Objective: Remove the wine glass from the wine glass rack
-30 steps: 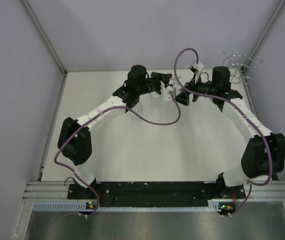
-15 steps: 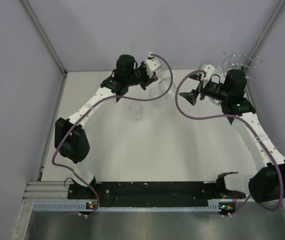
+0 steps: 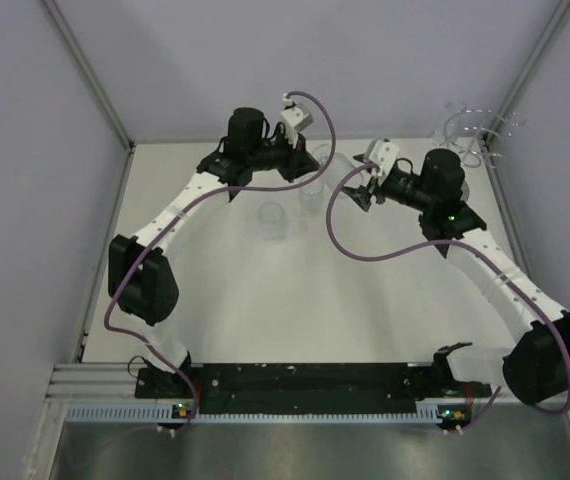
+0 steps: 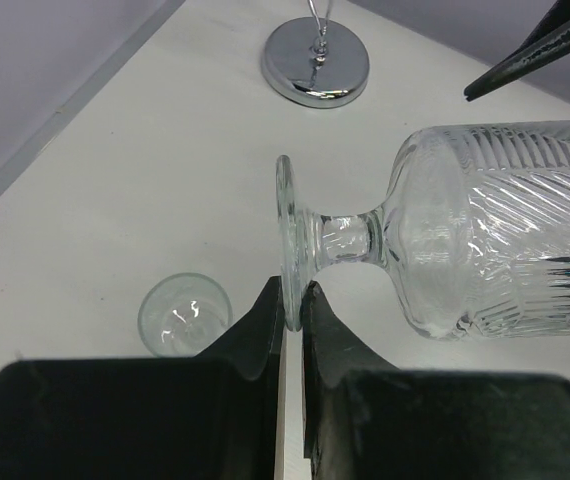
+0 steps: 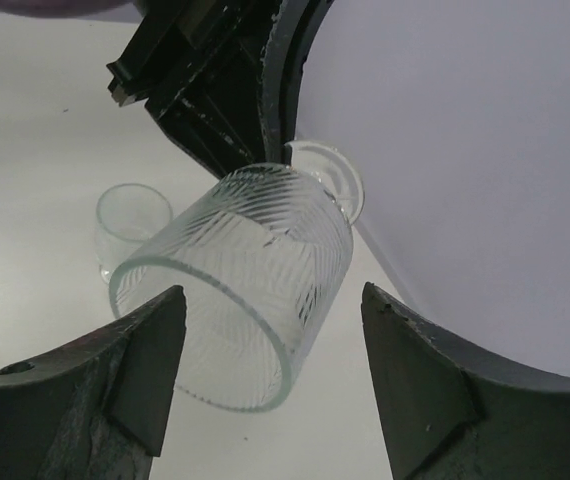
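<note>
— Above the white tabletop [image 4: 145, 180], where's the clear ribbed wine glass [image 4: 485, 230]?
— Sideways, already off the silver wire rack with its round chrome base [image 4: 315, 62]. The left tool [image 4: 292, 300] pinches its foot; the right tool [image 5: 270, 300] gapes around the bowl, seemingly not touching. Setting it down remains.

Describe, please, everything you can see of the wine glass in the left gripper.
The wine glass is clear, with slanted ribs cut into a wide bowl, a short thick stem and a round flat foot. It looks empty and whole. It is held on its side in the air above the table, apart from the rack. The left gripper pinches the edge of the foot. The open mouth points at the right gripper, whose spread fingers flank the rim; whether they touch it cannot be told.
</note>
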`<state>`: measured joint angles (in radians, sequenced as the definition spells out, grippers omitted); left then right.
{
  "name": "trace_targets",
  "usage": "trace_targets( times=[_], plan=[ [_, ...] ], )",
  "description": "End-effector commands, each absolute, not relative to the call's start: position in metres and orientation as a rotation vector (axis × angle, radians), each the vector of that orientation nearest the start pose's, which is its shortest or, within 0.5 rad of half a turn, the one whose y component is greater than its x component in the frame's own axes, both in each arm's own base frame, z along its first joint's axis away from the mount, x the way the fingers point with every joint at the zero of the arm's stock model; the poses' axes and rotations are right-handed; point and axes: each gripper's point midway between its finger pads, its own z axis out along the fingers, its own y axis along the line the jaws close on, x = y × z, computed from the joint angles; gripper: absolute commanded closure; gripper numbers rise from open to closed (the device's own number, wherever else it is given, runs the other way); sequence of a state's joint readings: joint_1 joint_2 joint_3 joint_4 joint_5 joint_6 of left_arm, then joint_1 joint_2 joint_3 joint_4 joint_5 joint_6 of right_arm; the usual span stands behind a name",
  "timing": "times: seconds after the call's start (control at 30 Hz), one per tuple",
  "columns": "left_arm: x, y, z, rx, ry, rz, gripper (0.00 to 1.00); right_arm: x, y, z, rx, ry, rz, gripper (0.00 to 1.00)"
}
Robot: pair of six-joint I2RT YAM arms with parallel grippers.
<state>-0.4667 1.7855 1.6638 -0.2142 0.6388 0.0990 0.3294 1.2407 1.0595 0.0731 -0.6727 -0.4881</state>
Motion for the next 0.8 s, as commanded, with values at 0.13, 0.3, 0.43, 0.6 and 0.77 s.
trace_targets(
  times=[0.13,0.3,0.43,0.6,0.77],
  plan=[
    [0.406,-0.335,0.318,0.951,1.591,-0.965,1.00,0.385,0.232,0.339,-0.980,1.210,0.284,0.55],
    [0.403,-0.337,0.315,0.948,1.601,-0.999,1.00,0.394,0.234,0.341,-0.951,1.241,0.302,0.91],
    [0.402,-0.337,0.311,0.949,1.618,-1.005,0.86,0.396,0.234,0.344,-0.927,1.257,0.317,1.00],
    [0.418,-0.321,0.308,0.859,1.676,-0.865,0.35,0.404,0.227,0.345,-0.892,1.316,0.296,1.00],
    [0.433,-0.282,0.313,0.770,1.716,-0.750,0.26,0.409,0.213,0.323,-1.001,1.462,0.311,1.00]
  ],
)
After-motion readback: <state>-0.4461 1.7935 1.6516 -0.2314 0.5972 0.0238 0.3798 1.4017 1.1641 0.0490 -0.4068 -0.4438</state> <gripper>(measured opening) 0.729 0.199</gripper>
